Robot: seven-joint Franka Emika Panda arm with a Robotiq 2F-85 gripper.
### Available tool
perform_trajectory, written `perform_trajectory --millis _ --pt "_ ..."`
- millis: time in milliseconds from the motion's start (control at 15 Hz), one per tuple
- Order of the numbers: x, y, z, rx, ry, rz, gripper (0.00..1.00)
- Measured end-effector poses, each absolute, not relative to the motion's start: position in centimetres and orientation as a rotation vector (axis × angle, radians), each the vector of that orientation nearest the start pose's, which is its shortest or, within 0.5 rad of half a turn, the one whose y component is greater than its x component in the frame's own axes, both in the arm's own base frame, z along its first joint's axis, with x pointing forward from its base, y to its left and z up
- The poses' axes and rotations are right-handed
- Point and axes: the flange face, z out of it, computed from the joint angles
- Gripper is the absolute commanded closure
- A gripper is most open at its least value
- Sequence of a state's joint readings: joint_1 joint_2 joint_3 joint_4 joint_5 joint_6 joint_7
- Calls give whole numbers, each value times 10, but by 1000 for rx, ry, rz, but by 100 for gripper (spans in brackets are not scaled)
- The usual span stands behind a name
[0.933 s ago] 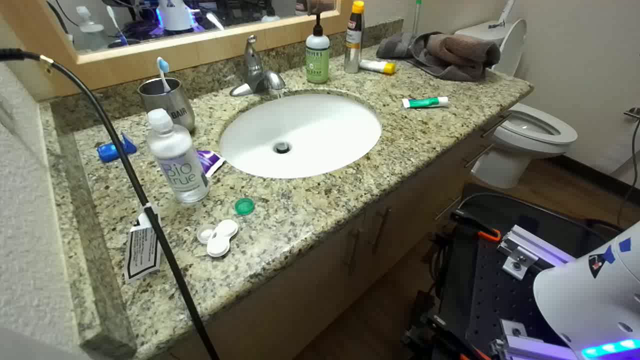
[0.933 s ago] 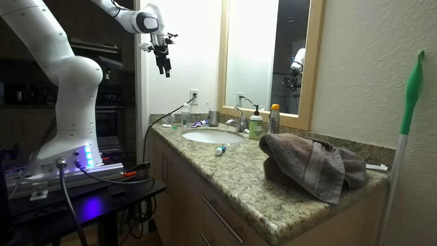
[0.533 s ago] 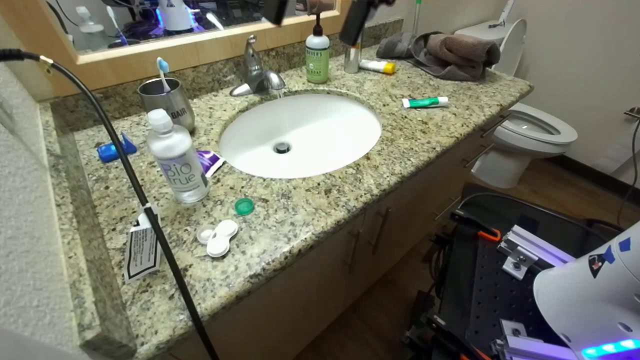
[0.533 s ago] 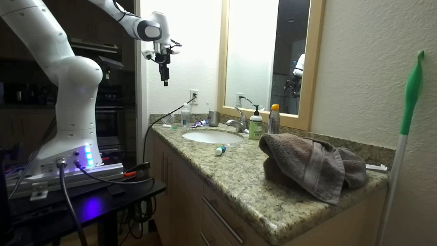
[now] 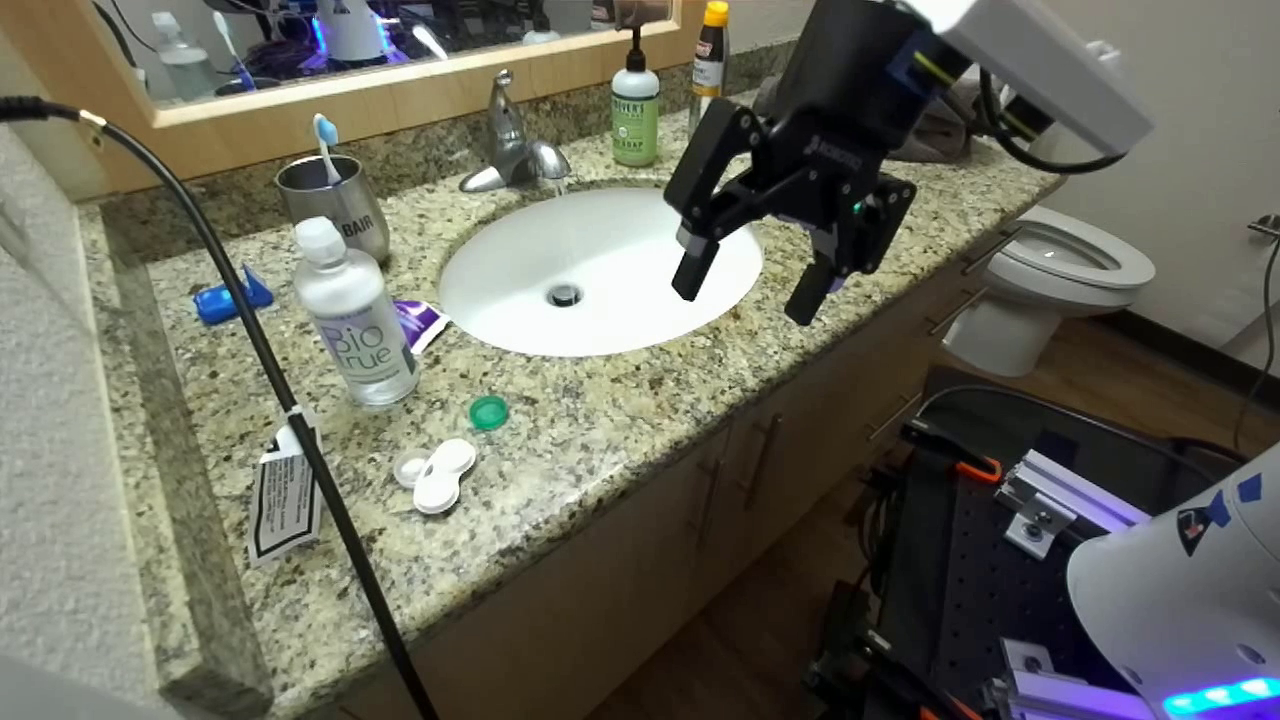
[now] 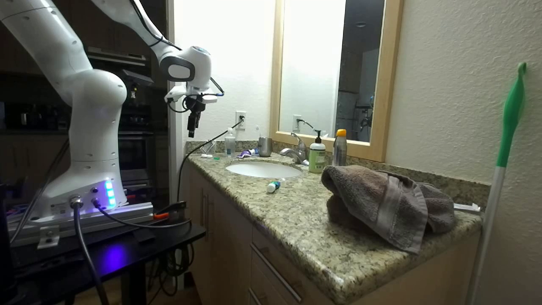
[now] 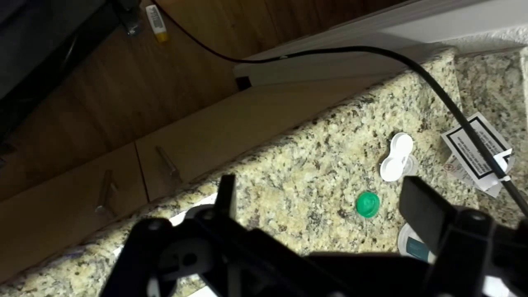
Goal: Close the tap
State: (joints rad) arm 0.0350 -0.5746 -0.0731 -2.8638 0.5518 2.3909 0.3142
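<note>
The tap [image 5: 508,150] is shiny silver metal and stands behind the oval white basin [image 5: 650,225], with its lever handle raised. A faint thin stream shows under its spout. The tap also shows in an exterior view [image 6: 300,150], partly behind the soap bottle, and is out of the wrist view. My gripper [image 5: 748,290] is open and empty, pointing down in the air, apart from the tap. In an exterior view the gripper [image 6: 192,134] hangs high near the far end of the counter. In the wrist view its spread fingers [image 7: 319,182] have the counter and a green cap below between them.
A green soap bottle [image 5: 635,118] stands beside the tap. A steel cup [image 5: 350,215] with a toothbrush and a clear bottle [image 5: 360,320] stand left of the basin. A black cable [image 5: 240,320] crosses the counter. A green cap [image 7: 367,204] and white lens case [image 7: 397,156] lie below.
My arm has come down, and the gripper has moved from above the picture into an exterior view near the basin. The tap and the counter objects have not moved.
</note>
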Motion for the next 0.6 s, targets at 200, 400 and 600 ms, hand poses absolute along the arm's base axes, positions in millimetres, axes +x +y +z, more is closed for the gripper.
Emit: perform_trajectory --millis 200,400,600 --pt "349 -14 362 -2489 1071 -18 0" --pt "348 -70 351 -2417 1297 -6 0" --pt "324 -144 344 -2286 1504 0 0"
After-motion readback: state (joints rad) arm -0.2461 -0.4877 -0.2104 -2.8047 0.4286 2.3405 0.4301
